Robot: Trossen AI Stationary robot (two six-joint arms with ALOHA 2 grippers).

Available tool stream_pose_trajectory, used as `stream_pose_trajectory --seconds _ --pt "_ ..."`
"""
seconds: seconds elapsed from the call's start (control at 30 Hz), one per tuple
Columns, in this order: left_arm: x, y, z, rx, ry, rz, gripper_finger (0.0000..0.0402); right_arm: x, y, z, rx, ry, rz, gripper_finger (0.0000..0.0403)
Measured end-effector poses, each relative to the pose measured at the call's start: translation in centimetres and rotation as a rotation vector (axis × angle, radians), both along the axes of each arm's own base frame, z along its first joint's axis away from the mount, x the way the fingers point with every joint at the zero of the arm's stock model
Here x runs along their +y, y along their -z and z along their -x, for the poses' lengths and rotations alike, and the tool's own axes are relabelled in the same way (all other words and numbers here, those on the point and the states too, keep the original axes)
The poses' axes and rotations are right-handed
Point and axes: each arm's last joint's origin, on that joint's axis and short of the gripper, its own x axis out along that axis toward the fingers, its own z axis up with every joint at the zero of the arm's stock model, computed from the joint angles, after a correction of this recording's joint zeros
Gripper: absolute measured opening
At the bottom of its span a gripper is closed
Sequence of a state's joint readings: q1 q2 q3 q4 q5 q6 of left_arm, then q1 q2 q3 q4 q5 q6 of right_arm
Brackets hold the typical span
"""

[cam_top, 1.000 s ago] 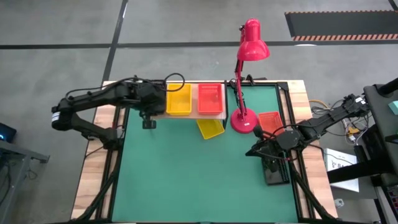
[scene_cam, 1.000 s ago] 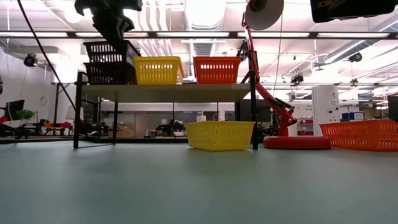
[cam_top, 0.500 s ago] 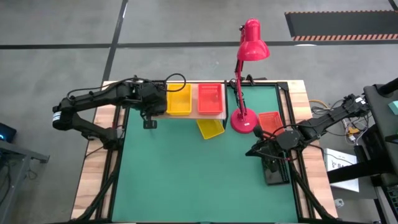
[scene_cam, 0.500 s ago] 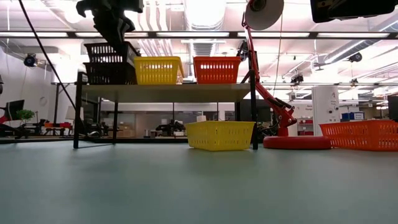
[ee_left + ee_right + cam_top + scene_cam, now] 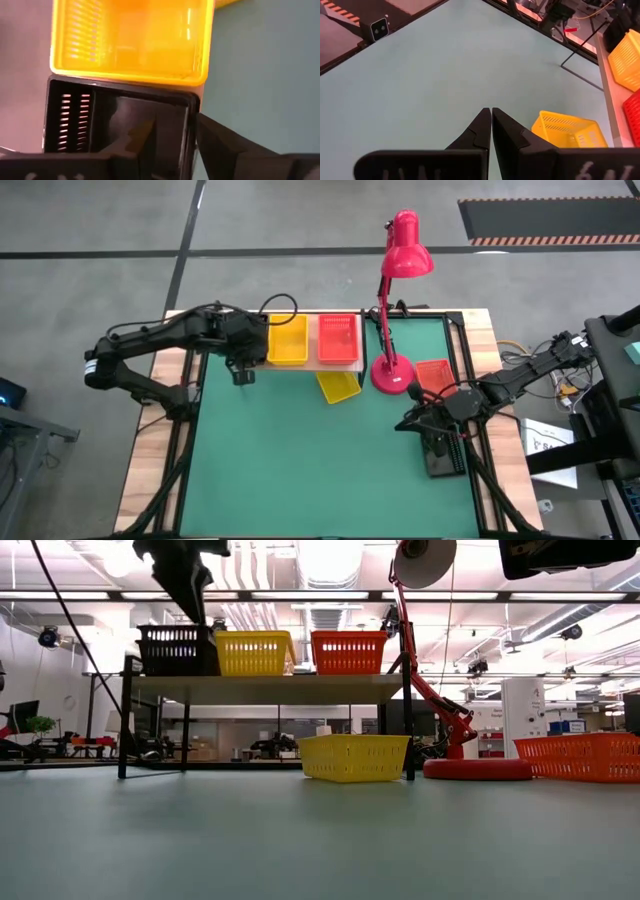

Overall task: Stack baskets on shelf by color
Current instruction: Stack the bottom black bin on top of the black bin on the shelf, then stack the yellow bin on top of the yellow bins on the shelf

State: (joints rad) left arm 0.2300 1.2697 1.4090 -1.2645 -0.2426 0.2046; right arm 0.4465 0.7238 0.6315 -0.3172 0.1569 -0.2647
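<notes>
- Since your left gripper (image 5: 240, 370) hangs right over the black basket (image 5: 178, 650) at the shelf (image 5: 270, 687) end farthest from the red lamp (image 5: 393, 372), it is the arm nearer the shelf; its fingers (image 5: 145, 142) stand parted astride the basket's near wall, gripping nothing
- On the shelf the black basket stands just beside a yellow basket (image 5: 287, 340), with an orange-red basket (image 5: 338, 338) beyond it, nearest the lamp
- Off the shelf, a loose yellow basket (image 5: 338, 386) lies tilted on the green table (image 5: 300, 470) just beside the lamp base, and a loose orange-red basket (image 5: 433, 375) lies on the lamp's other side, nearer your right gripper (image 5: 491, 131), which is closed and empty
- The low view shows you the black basket sitting level; the high view hides it under the arm
</notes>
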Motion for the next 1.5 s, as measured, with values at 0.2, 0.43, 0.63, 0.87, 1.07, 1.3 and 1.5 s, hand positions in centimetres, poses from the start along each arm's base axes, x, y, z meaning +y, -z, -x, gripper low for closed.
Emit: stream_pose_trajectory --seconds 0.2,0.43,0.63,0.87,1.07,1.3,1.5 --pt "-1.0 -1.0 0.0 -0.08 -0.014 0.085 0.0123 0.0 0.0 0.0 0.007 0.017 -0.031 0.0009" --pt "-3.4 -1.5 -1.3 -0.219 0.008 0.1 0.0114 0.1 1.5 -0.2 -0.021 0.042 -0.098 0.0009" --pt "-8.3 -0.9 -4.0 -0.459 0.227 0.027 0.0067 0.1 3.8 -0.2 -0.072 0.064 -0.182 0.0009" --pt "-14.3 1.4 -5.6 -0.773 0.58 -0.088 0.0026 0.1 4.8 -0.1 -0.103 0.094 -0.279 0.0009" --pt "-15.7 3.9 -5.6 -0.951 0.749 -0.299 0.0016 0.1 4.4 -0.3 -0.203 0.071 -0.298 0.0009" --pt "-14.5 4.4 -4.2 -1.122 0.566 -0.574 0.0015 0.3 3.8 -0.7 -0.309 0.051 -0.277 0.0009" --pt "-13.4 4.5 -1.9 -1.217 0.4 -0.573 0.0015 1.0 3.7 -2.5 -0.311 0.08 -0.188 0.0009"
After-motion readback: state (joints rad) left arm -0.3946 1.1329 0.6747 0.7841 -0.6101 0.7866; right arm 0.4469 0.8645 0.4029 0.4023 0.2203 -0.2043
